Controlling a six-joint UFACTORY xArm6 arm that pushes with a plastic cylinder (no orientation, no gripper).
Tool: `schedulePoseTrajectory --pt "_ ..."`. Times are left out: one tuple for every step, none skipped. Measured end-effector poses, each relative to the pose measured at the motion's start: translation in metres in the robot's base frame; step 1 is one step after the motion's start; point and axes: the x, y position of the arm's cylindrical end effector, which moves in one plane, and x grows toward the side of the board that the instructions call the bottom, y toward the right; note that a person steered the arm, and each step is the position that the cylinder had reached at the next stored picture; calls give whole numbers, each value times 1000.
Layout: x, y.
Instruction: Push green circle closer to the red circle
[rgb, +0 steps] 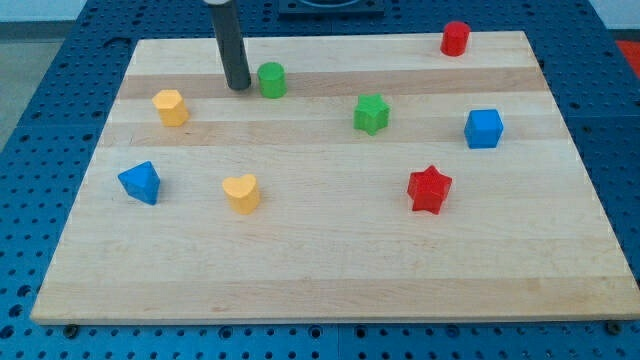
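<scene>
The green circle (272, 79) is a short green cylinder standing near the view's top, left of centre. The red circle (455, 38) is a red cylinder at the view's top right, far to the right of the green one. My tip (238, 86) rests on the board just left of the green circle, close to it, with a narrow gap that I cannot judge as touching or apart. The dark rod rises from the tip toward the view's top.
A green star (371, 113) lies between the two circles, lower down. A blue cube (483, 128) and a red star (429, 189) are on the right. A yellow block (171, 107), a blue block (140, 183) and a yellow heart (241, 192) are on the left. The wooden board (330, 280) sits on a blue perforated table.
</scene>
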Motion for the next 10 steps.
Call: schedulePoseTrajectory --pt "-1 41" --pt "-29 93" --pt "-31 75" --pt "-49 39" --pt "-72 44" --pt "-71 98" --pt "-53 166" --pt "-51 163" --pt "-50 117" --pt "-29 104"
